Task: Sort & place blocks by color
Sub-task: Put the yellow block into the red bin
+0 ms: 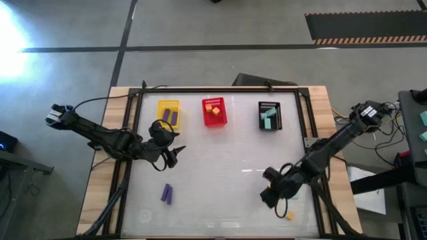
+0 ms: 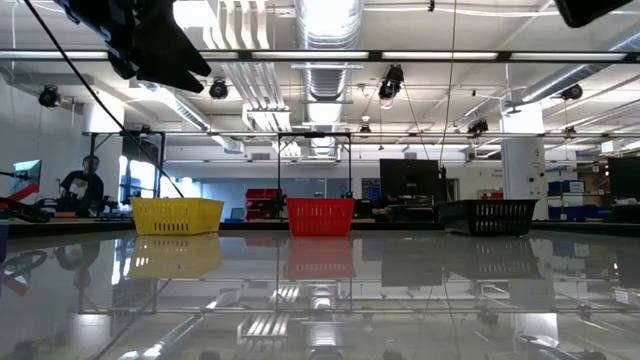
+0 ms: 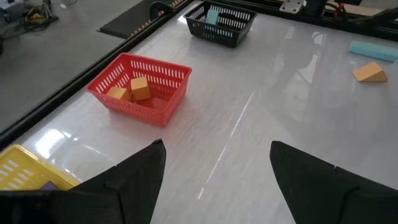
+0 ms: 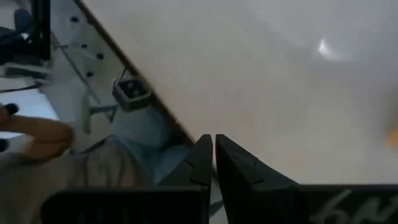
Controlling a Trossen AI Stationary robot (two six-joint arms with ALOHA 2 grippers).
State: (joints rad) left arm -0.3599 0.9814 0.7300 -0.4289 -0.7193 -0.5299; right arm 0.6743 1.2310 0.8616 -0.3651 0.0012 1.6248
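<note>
Two purple blocks (image 1: 167,193) lie on the table near its front left. A teal block (image 3: 373,50) and an orange block (image 3: 370,73) lie toward the front right, the orange one (image 1: 289,215) close to the near edge. More purple blocks sit in the yellow basket (image 1: 168,113), orange ones in the red basket (image 1: 214,112) and teal ones in the black basket (image 1: 269,115). My left gripper (image 1: 175,155) hovers open above the table's left middle, its fingers (image 3: 149,171) wide apart. My right gripper (image 1: 270,195) is shut beside the teal block, and nothing shows between its fingers (image 4: 202,158).
The three baskets stand in a row along the far side: yellow (image 2: 177,215), red (image 2: 320,215), black (image 2: 487,215). Bare glossy table (image 1: 220,180) lies between the arms. Beyond the near edge the right wrist view shows part of a person (image 4: 37,137).
</note>
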